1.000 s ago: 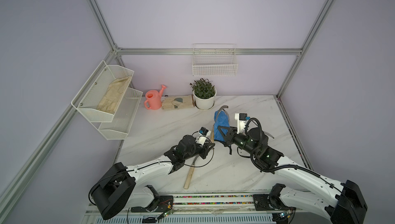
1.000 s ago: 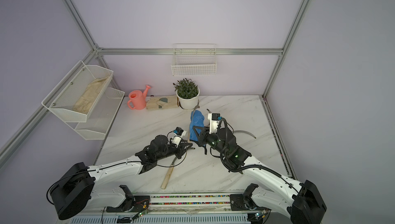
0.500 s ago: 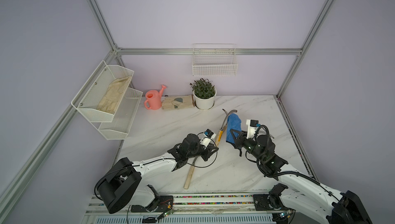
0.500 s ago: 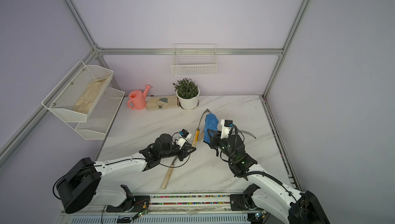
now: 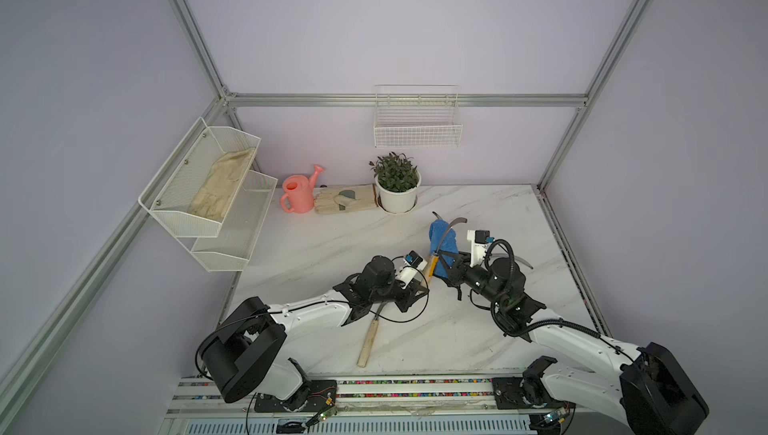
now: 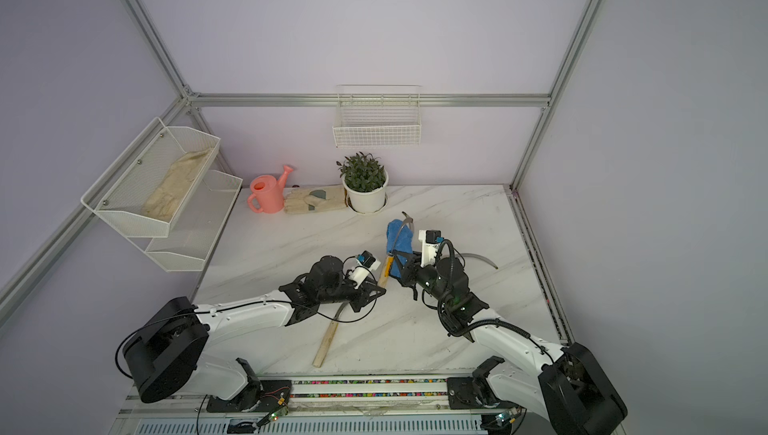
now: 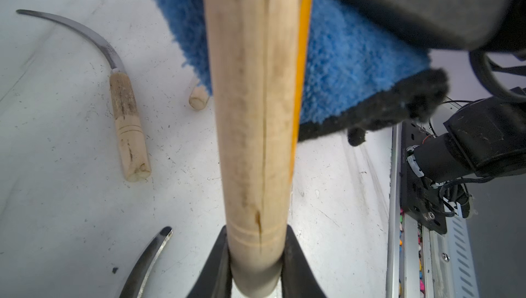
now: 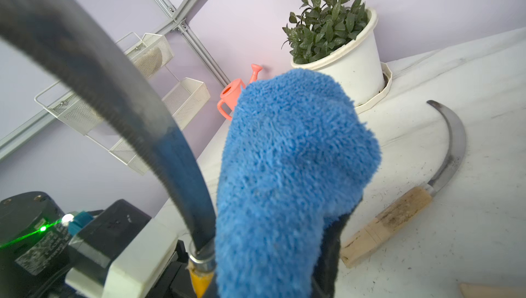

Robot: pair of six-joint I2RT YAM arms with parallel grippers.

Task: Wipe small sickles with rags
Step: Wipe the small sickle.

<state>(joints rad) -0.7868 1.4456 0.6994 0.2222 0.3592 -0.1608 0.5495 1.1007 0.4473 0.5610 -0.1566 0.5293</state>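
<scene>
— Which one is being cleaned?
— The held sickle point(image 5: 432, 266), lifted off the marble table point(image 5: 332, 246) between the two arms. The left gripper point(image 7: 256, 256) is closed tight round the butt of its pale wooden handle point(image 7: 250, 111), and the blade point(image 8: 113, 106) curves up and away from it.
— And the cloth?
— The blue microfibre rag point(image 8: 284, 182) stands upright in the right gripper point(image 5: 452, 267), pinched fast at its black-trimmed end, though the pile hides the fingers in the wrist view. It sits just beside the blade and touches it low down, near the yellow ferrule point(image 8: 200, 278).
— So the wipe is under way?
— I judge so, with the rag at the blade's root. A second sickle point(image 5: 370, 341) lies under the left arm, and a third sickle point(image 8: 398, 217) lies flat in the right wrist view.
— Next?
— Draw the rag along the curve to the tip, following the bend, with the handle steady. The inner edge looks toothed, so the pile may snag.
</scene>
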